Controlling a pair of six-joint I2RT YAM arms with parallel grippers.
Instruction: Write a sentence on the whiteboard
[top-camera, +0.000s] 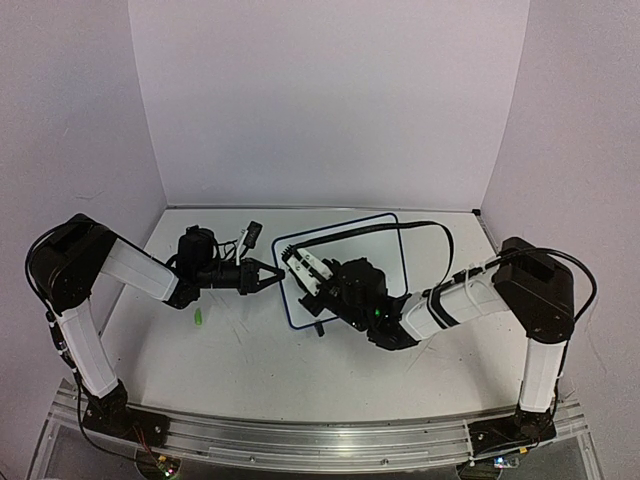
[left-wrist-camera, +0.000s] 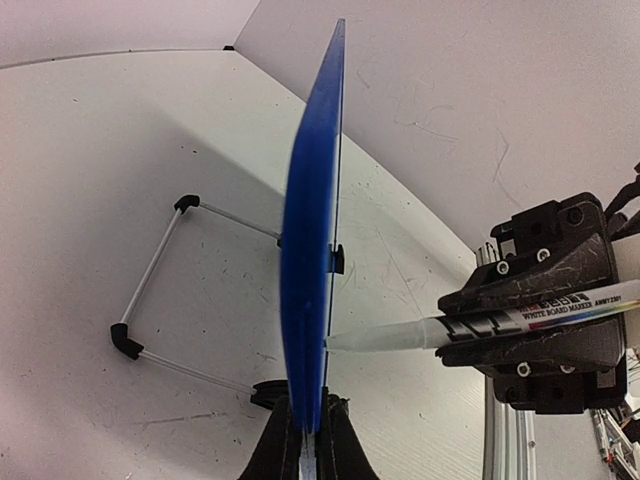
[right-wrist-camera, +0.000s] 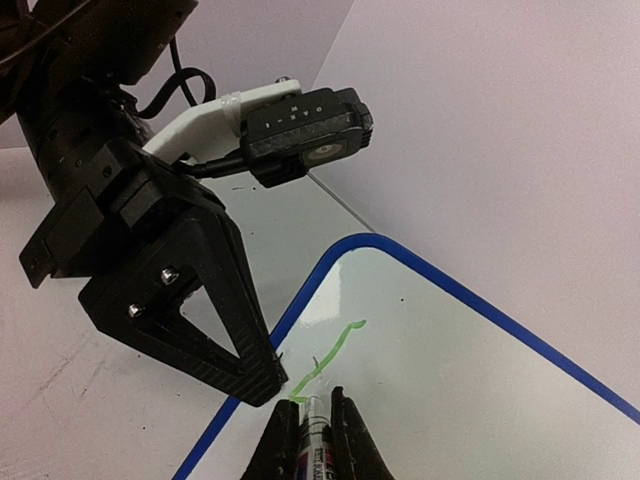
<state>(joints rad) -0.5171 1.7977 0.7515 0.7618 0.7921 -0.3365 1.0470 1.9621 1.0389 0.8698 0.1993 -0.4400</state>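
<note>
Green cap (top-camera: 199, 317): lies loose on the table (top-camera: 250, 350), left of the work and well apart from it; you can take it for the marker's cap, parked out of the way.
Left pincer (top-camera: 280, 277): closed on the left edge of the whiteboard (top-camera: 375, 250), one finger on each face. Judged purpose: bracing the board so pen pressure does not push it over.
Whiteboard: mid-table between the two arms, raised on its wire stand (left-wrist-camera: 127, 342), writing face turned to the right arm.
Sentence (right-wrist-camera: 335, 350): only a first thin green stroke shows, near the board's left edge. You should count the task as barely begun.
Marker (left-wrist-camera: 400, 337): tip touching the white face, barrel roughly square to it, so the line stays thin.
Right pincer (right-wrist-camera: 316, 425): clamped on the marker's barrel close to the tip, for control.
</note>
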